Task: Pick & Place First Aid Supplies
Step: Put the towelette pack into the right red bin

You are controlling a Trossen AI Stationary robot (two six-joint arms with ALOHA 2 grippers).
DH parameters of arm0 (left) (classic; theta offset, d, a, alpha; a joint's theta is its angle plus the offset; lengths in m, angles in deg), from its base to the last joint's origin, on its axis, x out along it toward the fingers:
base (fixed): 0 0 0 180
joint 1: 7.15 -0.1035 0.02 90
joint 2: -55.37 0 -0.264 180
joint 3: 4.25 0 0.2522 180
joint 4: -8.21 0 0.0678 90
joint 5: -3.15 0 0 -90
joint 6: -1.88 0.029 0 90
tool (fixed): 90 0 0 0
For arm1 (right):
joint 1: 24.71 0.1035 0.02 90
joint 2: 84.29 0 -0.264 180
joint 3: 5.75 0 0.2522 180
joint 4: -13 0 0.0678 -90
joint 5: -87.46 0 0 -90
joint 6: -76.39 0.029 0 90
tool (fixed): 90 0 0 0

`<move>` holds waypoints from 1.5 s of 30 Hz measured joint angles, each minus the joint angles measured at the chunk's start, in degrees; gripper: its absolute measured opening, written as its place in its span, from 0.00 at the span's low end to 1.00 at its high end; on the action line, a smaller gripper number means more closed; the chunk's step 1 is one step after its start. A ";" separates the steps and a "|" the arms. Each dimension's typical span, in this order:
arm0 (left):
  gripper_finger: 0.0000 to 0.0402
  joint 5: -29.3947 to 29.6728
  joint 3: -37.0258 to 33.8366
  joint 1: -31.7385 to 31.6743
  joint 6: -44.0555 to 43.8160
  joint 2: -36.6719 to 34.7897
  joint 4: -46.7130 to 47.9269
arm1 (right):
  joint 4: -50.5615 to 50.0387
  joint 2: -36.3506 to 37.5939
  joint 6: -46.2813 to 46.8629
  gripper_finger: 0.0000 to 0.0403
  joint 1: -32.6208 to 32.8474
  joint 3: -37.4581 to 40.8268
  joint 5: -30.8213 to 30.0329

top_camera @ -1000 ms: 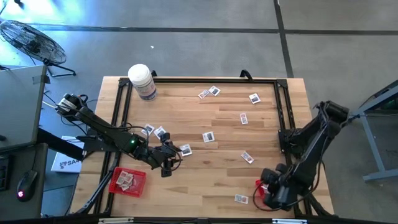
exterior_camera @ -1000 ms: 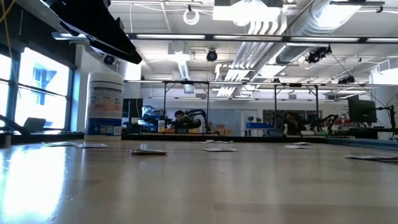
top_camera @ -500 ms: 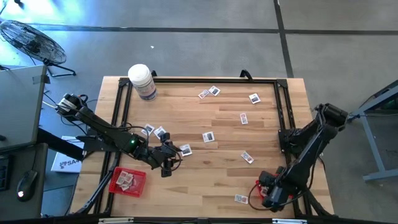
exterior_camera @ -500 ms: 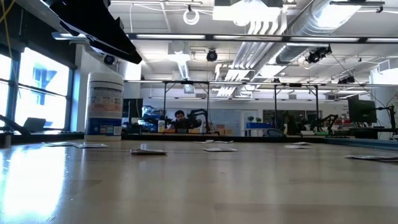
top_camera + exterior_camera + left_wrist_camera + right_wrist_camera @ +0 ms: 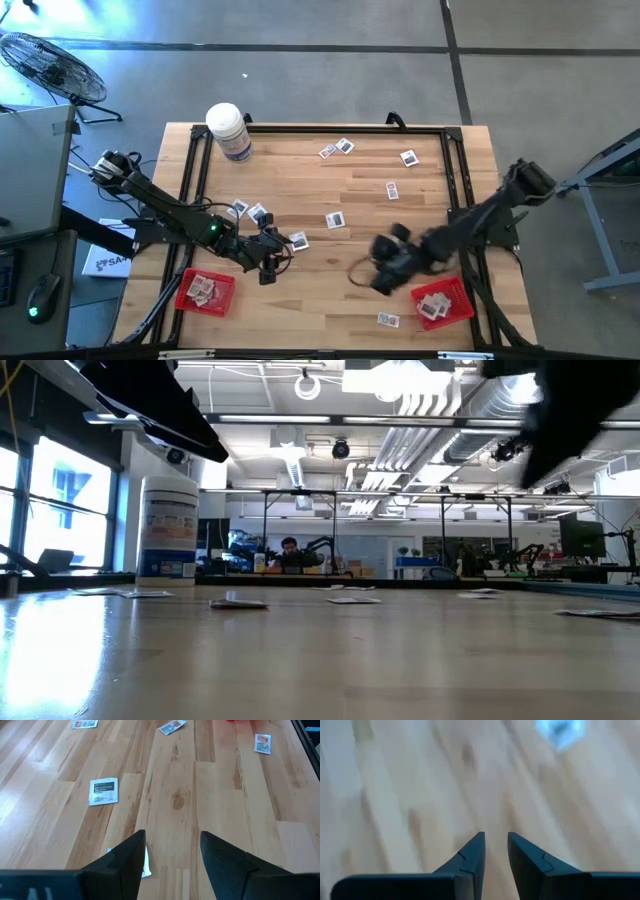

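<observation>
Wooden surface [image 5: 360, 300] strewn with small white packets [image 5: 336, 220], mostly toward its far edge. Two red trays [image 5: 441, 302] at the near corners, probably for collecting. Right hand [image 5: 383, 272] mid-surface, nearly closed, empty. Left hand [image 5: 268, 262] released beside a packet [image 5: 145, 862].

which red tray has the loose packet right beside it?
The right-side red tray: one packet lies on the table just off its left edge. The left red tray has none beside it.

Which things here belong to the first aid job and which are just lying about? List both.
Job:
- packets scattered on the table
- left tray, packets in it
- right tray, packets in it
- left gripper
- right gripper

Lying about:
- bottle
- fan on the floor
</observation>
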 joint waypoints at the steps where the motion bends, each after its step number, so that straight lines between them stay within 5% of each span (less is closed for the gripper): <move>1: 0.46 0.00 0.00 -0.01 0.00 0.00 0.00 | 3.62 -1.04 -3.66 0.18 -2.10 -0.01 -0.99; 10: 0.46 0.00 0.00 -0.01 0.00 0.00 0.00 | 29.10 -14.86 -25.22 0.19 -16.38 -0.07 -4.16; 14: 0.46 0.00 0.00 0.01 0.00 0.00 -0.02 | 36.21 -20.36 -27.33 0.21 -19.56 -0.04 -3.71; 26: 0.46 0.00 0.00 0.00 0.00 0.00 -0.01 | 37.35 -23.01 -29.66 0.31 -22.73 0.00 0.83; 45: 0.46 -0.02 0.00 0.00 0.00 0.00 0.02 | 37.23 -25.94 -32.00 0.23 -24.36 -0.15 4.63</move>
